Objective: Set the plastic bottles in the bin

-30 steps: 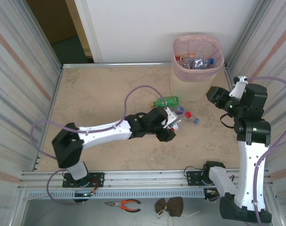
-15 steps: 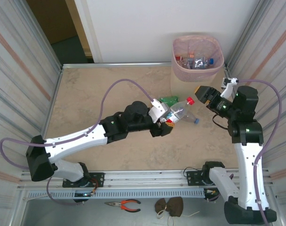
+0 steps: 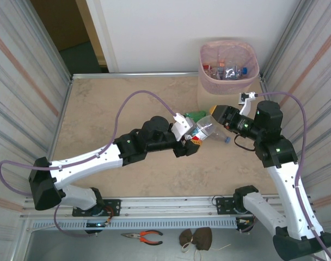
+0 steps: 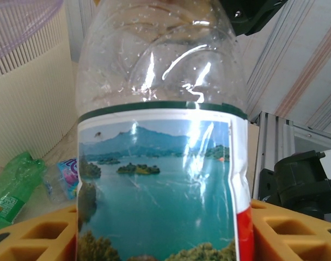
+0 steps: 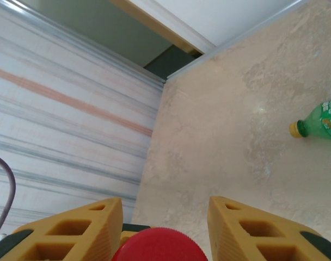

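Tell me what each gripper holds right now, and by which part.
Left gripper grips the clear bottle around its labelled lower body. Right gripper straddles its red cap; whether it grips cannot be told.

The held bottle [image 4: 160, 109] is of clear, glossy plastic with a shiny printed label [image 4: 160, 206], and its red cap [image 5: 159, 247] is matt plastic with a finely ribbed edge. The right gripper [image 5: 165, 201] has fingers [image 5: 73, 231] of matt yellow plastic with moulded hollows. The table [image 3: 111, 103] looks like smooth, matt beige stone, the bin [image 4: 24, 109] has a ribbed cream plastic wall, and the green bottle [image 5: 320, 124] is translucent plastic.
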{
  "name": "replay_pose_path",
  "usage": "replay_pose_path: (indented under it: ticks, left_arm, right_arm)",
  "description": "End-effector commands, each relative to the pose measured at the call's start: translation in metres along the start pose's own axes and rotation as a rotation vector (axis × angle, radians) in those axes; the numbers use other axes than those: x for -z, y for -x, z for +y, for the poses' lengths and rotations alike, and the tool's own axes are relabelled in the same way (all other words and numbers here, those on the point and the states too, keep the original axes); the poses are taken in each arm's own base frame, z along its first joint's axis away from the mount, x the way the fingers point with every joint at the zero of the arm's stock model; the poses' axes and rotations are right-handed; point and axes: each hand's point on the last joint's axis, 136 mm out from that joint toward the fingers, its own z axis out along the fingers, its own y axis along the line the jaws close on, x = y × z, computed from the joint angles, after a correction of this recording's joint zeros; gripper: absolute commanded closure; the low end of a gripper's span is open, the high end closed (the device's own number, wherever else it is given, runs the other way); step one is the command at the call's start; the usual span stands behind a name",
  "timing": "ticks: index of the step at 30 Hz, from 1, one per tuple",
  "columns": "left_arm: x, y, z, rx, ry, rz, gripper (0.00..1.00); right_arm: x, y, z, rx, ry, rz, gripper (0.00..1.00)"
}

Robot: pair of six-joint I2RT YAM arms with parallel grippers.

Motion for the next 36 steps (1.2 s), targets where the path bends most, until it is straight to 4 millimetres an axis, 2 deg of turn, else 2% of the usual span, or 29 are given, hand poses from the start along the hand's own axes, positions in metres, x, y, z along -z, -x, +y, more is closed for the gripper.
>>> replay_pose_path:
  ticks: [1,6,12,18,22,23,29,32,36]
  left_arm:
    - [0.01,0.017,0.004,0.002,0.02,-0.062,0.42]
    - [0.01,0.016,0.006,0.006,0.025,-0.063,0.4]
    - [0.015,0.018,0.009,0.003,0.04,-0.076,0.29]
    - [0.032,0.019,0.016,-0.018,0.091,-0.076,0.21]
    - [0.046,0.017,0.021,-0.019,0.118,-0.084,0.2]
    - [0.049,0.017,0.022,-0.018,0.123,-0.088,0.2]
    - [0.065,0.01,0.032,-0.012,0.166,-0.09,0.19]
    - [0.071,0.008,0.037,0.007,0.181,-0.098,0.18]
    - [0.071,0.005,0.042,0.021,0.185,-0.099,0.18]
  right_arm:
    - [0.002,0.007,0.006,0.002,0.01,-0.041,0.6]
    - [-0.001,0.008,0.006,0.004,0.002,-0.048,0.66]
    - [-0.003,0.016,0.011,0.022,-0.002,-0.068,0.68]
    - [-0.003,0.044,0.017,0.098,-0.053,-0.151,0.68]
    - [0.0,0.086,0.03,0.183,-0.086,-0.244,0.68]
    - [-0.006,0.101,0.028,0.189,-0.107,-0.257,0.68]
    - [-0.002,0.189,0.029,0.211,-0.128,-0.428,0.69]
    - [-0.002,0.23,0.026,0.236,-0.153,-0.519,0.68]
    - [-0.007,0.278,0.008,0.25,-0.204,-0.612,0.68]
